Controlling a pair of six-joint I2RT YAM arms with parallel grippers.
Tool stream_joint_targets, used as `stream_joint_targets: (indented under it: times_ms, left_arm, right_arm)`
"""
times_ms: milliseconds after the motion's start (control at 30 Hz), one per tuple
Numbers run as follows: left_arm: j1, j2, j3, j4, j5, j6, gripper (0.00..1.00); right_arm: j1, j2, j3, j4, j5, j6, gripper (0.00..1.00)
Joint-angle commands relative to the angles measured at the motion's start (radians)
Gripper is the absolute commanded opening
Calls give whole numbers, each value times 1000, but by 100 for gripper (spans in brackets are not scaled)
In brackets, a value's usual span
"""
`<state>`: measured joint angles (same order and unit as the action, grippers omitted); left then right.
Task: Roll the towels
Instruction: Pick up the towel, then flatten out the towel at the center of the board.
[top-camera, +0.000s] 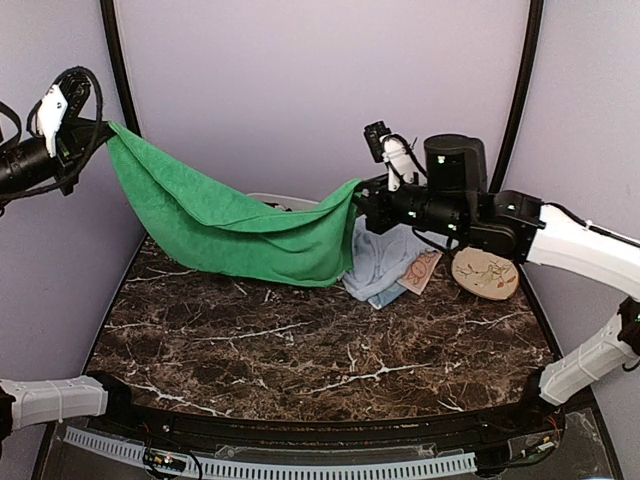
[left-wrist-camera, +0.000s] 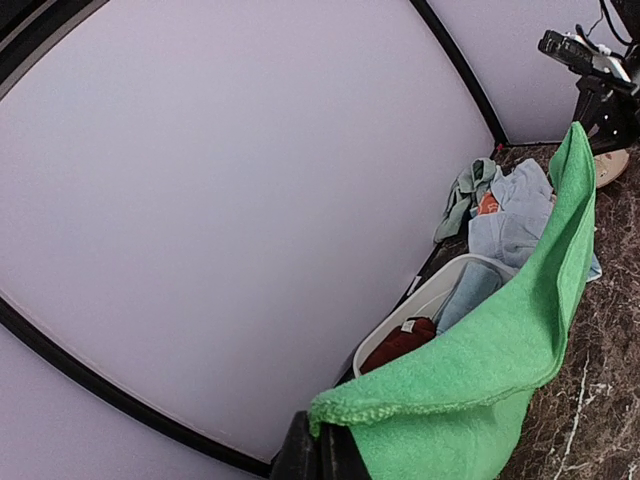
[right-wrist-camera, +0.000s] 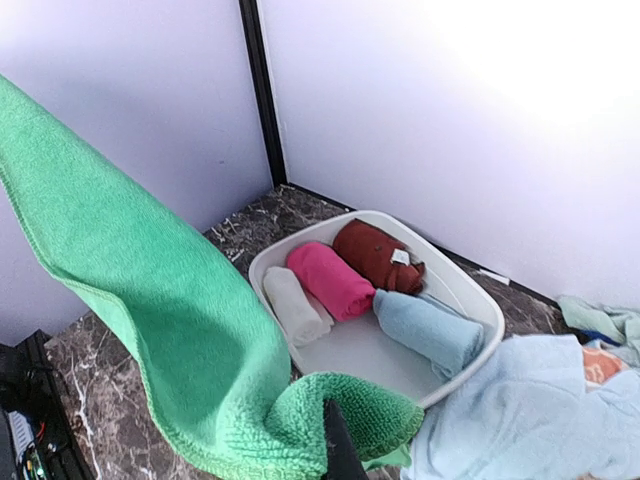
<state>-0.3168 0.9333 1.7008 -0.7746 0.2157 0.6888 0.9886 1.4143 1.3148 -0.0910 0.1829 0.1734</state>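
A bright green towel (top-camera: 235, 230) hangs stretched in the air above the back of the table. My left gripper (top-camera: 100, 130) is shut on its left corner, high at the far left. My right gripper (top-camera: 362, 195) is shut on its right corner near the middle. The cloth sags between them (left-wrist-camera: 480, 370) (right-wrist-camera: 170, 310). A pale blue towel (top-camera: 385, 262) lies crumpled on the table under the right gripper, with a peach printed towel (top-camera: 425, 270) beside it. In the white basin (right-wrist-camera: 470, 300) lie several rolled towels: white (right-wrist-camera: 295, 305), pink (right-wrist-camera: 328, 280), brown (right-wrist-camera: 375, 255), pale blue (right-wrist-camera: 430, 332).
A round tan disc (top-camera: 485, 272) lies at the back right, under the right arm. A grey-green cloth (left-wrist-camera: 462, 195) sits in the back corner behind the blue towel. Purple walls enclose the dark marble table (top-camera: 320, 360) on three sides.
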Motion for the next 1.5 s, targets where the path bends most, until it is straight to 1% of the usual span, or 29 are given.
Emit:
stream_joint_targets:
  times_ms: [0, 133, 233, 367, 433, 467, 567, 667, 733, 800, 933, 967, 1000, 1033, 1067, 1100, 1200, 1267, 1367, 1467]
  left_arm:
    - [4, -60, 32, -78, -4, -7, 0]
    - [5, -127, -13, -184, 7, -9, 0]
    - [5, -169, -37, -245, -2, -17, 0]
    - [5, -189, -88, -325, -4, -37, 0]
    - [4, -207, -185, -319, -26, -32, 0]
    - [5, -217, -260, -303, -46, -20, 0]
    - [5, -230, -491, -218, -109, 4, 0]
    - [5, -199, -708, -80, -161, 31, 0]
    - [7, -164, -861, 40, -228, 56, 0]
    - [9, -132, -968, 174, -287, 84, 0]
    - [22, -61, -1124, 389, -323, 124, 0]
    - [32, -33, -1143, 416, -321, 123, 5]
    - [47, -4, -1151, 432, -307, 116, 15]
    - [69, 27, -1149, 437, -287, 103, 28]
    - [92, 54, -1139, 433, -260, 92, 36]
    - [114, 80, -1125, 432, -237, 77, 40]
    - [180, 143, -1063, 418, -153, 63, 46]
    - [196, 200, -1007, 386, -112, 54, 48]
    - [199, 308, -924, 332, -78, 28, 48]
    - [199, 417, -875, 305, -43, 3, 46]
  right_arm:
    - [15, -167, -9, -343, 67, 51, 0]
    - [62, -287, 29, -561, 89, 152, 0]
    - [89, -317, 67, -697, 93, 222, 0]
    - [94, -300, 64, -777, 108, 242, 0]
    - [83, -266, 43, -786, 140, 221, 0]
    - [66, -247, 26, -776, 132, 210, 0]
    - [-21, -169, -41, -718, 64, 179, 0]
    - [-107, -67, -115, -640, 12, 149, 0]
    - [-144, 25, -136, -605, 7, 130, 0]
    - [-160, 127, -132, -598, 10, 105, 0]
    - [-167, 291, -103, -554, -5, 66, 0]
    - [-168, 313, -94, -544, -11, 60, 0]
    - [-168, 331, -85, -537, -15, 57, 0]
    - [-169, 342, -76, -532, -22, 51, 0]
    - [-169, 350, -70, -525, -29, 46, 0]
    - [-169, 353, -67, -522, -40, 43, 0]
    - [-169, 351, -70, -511, -63, 30, 0]
    - [-169, 347, -76, -504, -74, 22, 0]
    - [-169, 339, -87, -494, -84, 20, 0]
    - [-169, 330, -89, -490, -96, 20, 0]
